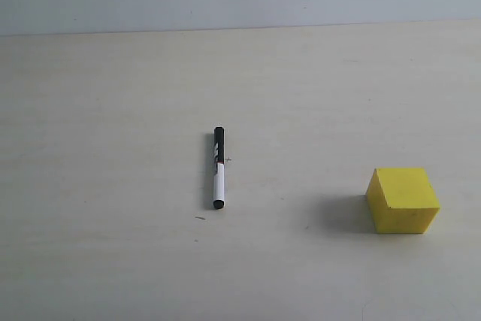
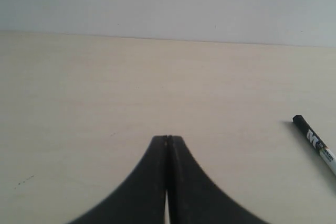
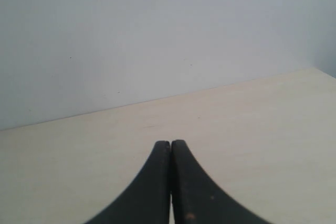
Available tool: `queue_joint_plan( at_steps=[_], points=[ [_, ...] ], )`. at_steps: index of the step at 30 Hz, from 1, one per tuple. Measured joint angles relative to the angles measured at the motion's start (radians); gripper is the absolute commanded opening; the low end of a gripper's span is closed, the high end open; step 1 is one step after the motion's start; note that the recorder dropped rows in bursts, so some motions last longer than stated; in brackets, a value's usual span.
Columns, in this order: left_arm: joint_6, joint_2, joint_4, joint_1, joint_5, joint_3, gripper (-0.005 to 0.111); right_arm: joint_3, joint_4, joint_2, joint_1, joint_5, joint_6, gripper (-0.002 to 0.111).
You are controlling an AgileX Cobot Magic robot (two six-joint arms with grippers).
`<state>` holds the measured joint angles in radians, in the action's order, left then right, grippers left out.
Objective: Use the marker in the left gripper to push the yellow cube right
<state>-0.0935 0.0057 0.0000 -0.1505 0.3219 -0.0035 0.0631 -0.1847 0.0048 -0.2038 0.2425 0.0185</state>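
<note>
The marker (image 1: 219,168) is a slim pen lying flat on the pale wooden table (image 1: 113,110), black over its far half and white over its near half, with a small red mark where the two colours meet and a black tip at the near end. It lies near the middle of the table, running almost straight away from the exterior camera. The yellow cube (image 1: 403,200) is a plain bright block with sharp edges, much thicker than the pen; it sits well apart from the marker, off to the right and a little nearer the camera. Neither arm shows in the exterior view. In the left wrist view the left gripper (image 2: 168,139) has its two black fingers pressed together with nothing between them, hanging above bare table, and the marker (image 2: 315,144) lies off to one side, clear of the fingers. White letters on its black part read something like "MC", and the smaller print on the white part is too small to read. The right gripper (image 3: 170,143) is likewise closed and empty, over bare table facing a grey wall (image 3: 157,35).
</note>
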Motion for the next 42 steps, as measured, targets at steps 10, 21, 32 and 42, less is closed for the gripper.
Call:
queue_joint_plan(
  at_steps=[10,21,32,42],
  points=[
    [0.0,0.0,0.0,0.0,0.0,0.0,0.0,0.0,0.046,0.0,0.0,0.003,0.072,0.0],
    [0.002,0.0,0.0,0.0,0.0,0.0,0.0,0.0,0.055,0.0,0.065,0.092,0.118,0.0],
    [0.004,0.0,0.0,0.0,0.0,0.0,0.0,-0.058,0.037,0.0,0.098,0.081,0.114,0.0],
    [0.004,0.0,0.0,0.0,0.0,0.0,0.0,-0.058,0.024,0.0,0.098,0.077,0.11,0.0]
  ],
)
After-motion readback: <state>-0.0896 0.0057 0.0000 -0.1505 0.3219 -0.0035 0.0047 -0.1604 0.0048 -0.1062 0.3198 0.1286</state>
